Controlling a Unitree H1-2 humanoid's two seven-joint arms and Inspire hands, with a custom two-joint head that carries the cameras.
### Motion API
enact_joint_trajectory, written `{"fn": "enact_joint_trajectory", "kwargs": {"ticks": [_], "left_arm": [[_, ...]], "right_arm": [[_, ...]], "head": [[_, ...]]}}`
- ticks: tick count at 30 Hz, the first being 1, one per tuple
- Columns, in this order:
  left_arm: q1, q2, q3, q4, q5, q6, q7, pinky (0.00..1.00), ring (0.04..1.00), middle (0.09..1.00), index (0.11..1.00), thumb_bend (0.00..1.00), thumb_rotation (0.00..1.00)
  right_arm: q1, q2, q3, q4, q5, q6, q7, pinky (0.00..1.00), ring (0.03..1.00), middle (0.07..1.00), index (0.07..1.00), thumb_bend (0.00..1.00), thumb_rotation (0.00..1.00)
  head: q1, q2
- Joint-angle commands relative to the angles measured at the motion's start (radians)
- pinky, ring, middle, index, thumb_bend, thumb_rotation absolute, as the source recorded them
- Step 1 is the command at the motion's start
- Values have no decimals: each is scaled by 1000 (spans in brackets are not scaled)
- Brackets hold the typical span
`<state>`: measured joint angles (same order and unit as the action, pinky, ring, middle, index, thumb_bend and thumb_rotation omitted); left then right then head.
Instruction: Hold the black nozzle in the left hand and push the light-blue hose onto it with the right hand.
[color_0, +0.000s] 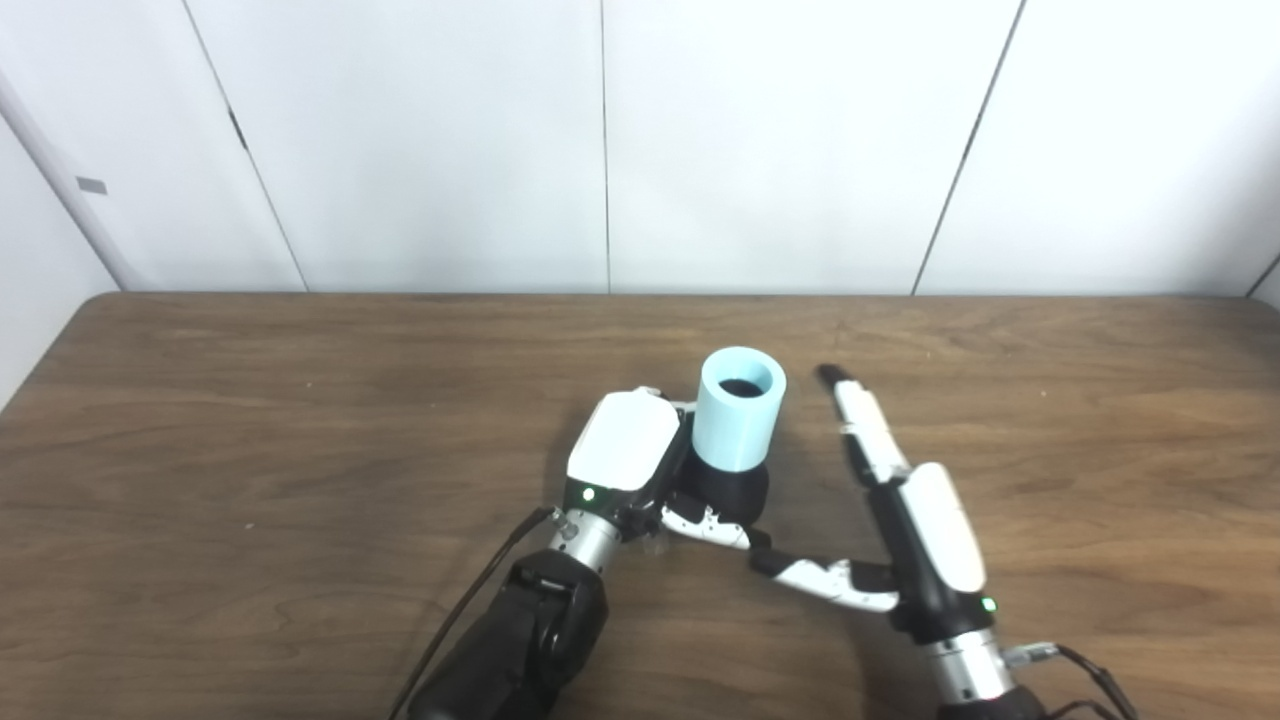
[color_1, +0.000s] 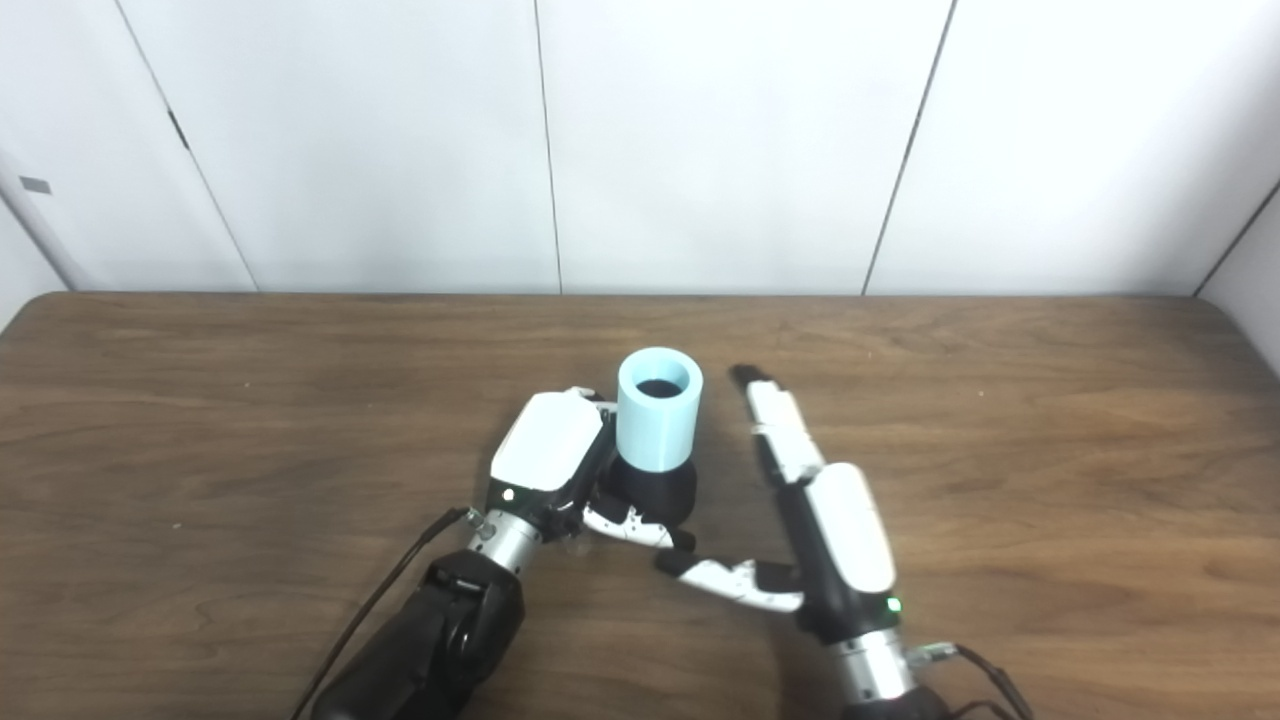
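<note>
Left hand (color_0: 625, 450) clamped on black nozzle (color_0: 730, 490), light-blue hose (color_0: 738, 405) seated on top; right hand (color_0: 900, 520) spread apart, empty, beside, above desk (color_0: 250, 450).

One light-blue hose (color_0: 739, 406) (seated on the nozzle), one black nozzle (color_0: 733, 492), one left robot hand (color_0: 640, 465), one right robot hand (color_0: 905, 510), and one bench (color_0: 250, 430).
</note>
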<state>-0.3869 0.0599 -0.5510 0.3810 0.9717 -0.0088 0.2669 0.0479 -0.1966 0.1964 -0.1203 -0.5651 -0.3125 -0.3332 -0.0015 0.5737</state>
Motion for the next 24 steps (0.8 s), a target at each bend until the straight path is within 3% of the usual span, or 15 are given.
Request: {"fn": "enact_joint_trajectory", "kwargs": {"ticks": [1,11,23,24], "left_arm": [[196,-15,-92,185,-35,11,-122,772,488,415,528,499,0],[188,-11,-99,182,-18,79,-175,782,512,452,511,501,0],[170,-15,-118,199,5,199,-229,885,474,468,498,505,0],[171,-18,-112,197,-1,217,-244,908,521,474,493,515,0]], "right_arm": [[-38,15,-37,-8,87,-146,-60,994,1000,1000,1000,645,699],[-20,72,-91,-34,172,-129,-15,996,1000,1000,1000,609,754],[-23,85,-116,9,235,-135,31,1000,1000,1000,1000,574,652],[-22,86,-117,11,229,-131,31,1000,1000,1000,1000,573,653]], "head": [[0,0],[-5,-4],[-12,-9],[-12,-9]]}}
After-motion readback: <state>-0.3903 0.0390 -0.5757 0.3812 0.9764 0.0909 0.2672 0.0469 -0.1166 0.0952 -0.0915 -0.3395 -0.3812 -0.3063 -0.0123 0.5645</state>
